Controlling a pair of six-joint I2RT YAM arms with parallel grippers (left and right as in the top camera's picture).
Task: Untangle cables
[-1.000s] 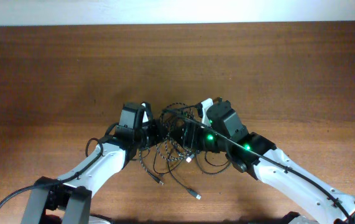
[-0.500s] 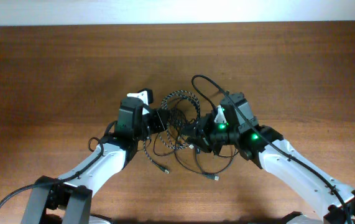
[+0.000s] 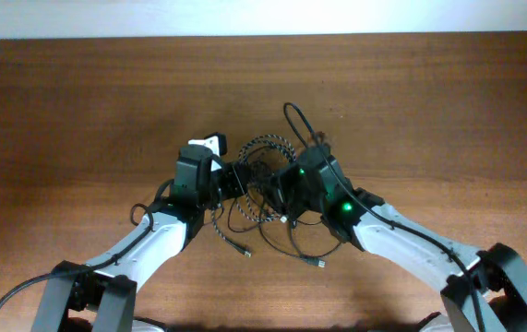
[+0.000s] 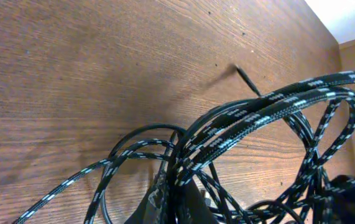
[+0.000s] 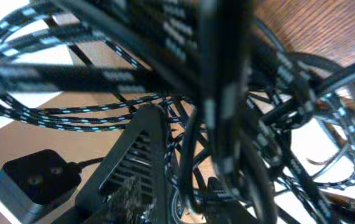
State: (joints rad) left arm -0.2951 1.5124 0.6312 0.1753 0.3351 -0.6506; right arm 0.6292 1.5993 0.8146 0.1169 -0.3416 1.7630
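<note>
cables (image 3: 272,144) tangled in one clump on tabletop (image 3: 78,111); left claw (image 3: 235,177) pinches braided cable (image 4: 264,109); right claw (image 3: 286,189) partly open, unclear if closing; separation undone.

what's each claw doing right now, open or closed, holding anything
left claw: closed, apparently pinching the braided cable
right claw: partly open, cables in front of it; whether it is closing cannot be told
</note>
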